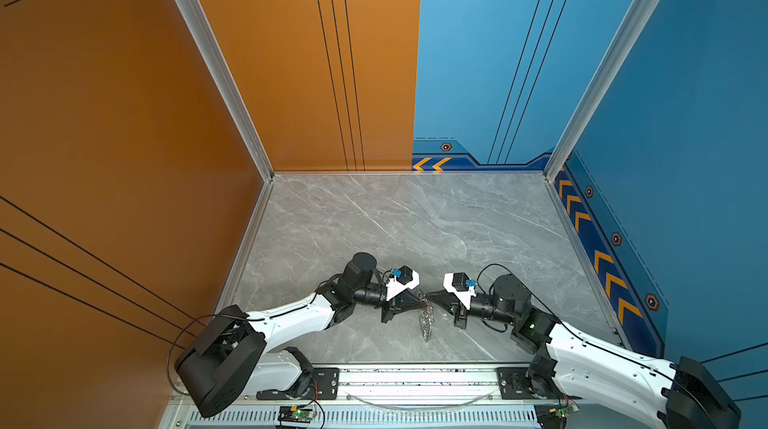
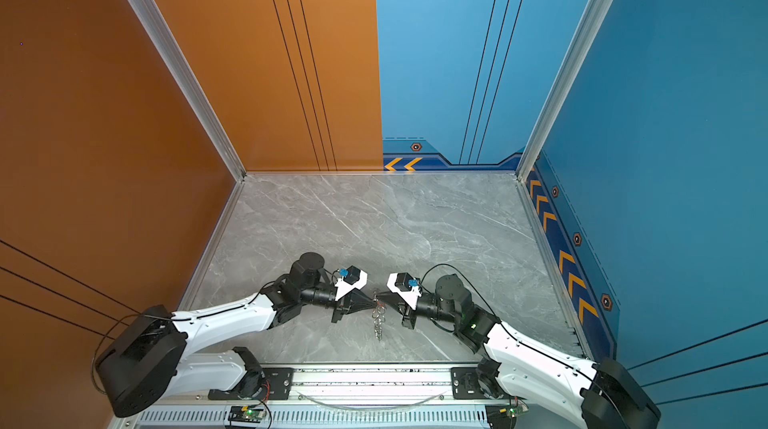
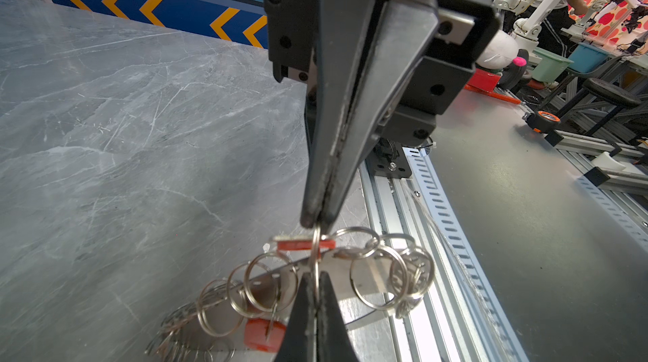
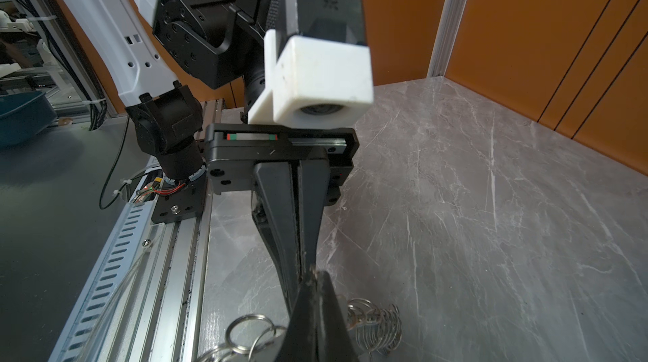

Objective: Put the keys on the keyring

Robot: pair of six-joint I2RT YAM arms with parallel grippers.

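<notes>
Both arms meet tip to tip over the counter point(image 1: 374, 219), about midway along its front edge and a little in from it. The left gripper point(image 1: 420, 298) and the right gripper point(image 1: 429, 296) point straight at each other, with both pairs of jaws pressed shut.

In the left wrist view, 1 thin split ring of the keyring point(image 3: 375, 274) runs from the right gripper point(image 3: 314, 221) to the left gripper point(image 3: 314, 277), and each looks clamped on an opposite end of it. That ring's long line follows the line between the 2 tips. The rest of the keyring trails down and away toward the front edge, as both top views show point(image 2: 379, 325), and its low end seems to rest on the counter.

Of the 2 keys, 1 key point(image 3: 301, 245) lies crosswise to the pinched ring, touching or just beside the right tip, with its red tag square across the ring. The other key point(image 3: 261, 335) sits lower among the hanging rings, beside the left gripper. I cannot tell whether either is fully threaded on.

I judge the next move turns on that crossing: the upper key must slide along the ring. The right gripper is nearer to it, and the left is placed to steady the ring.
</notes>
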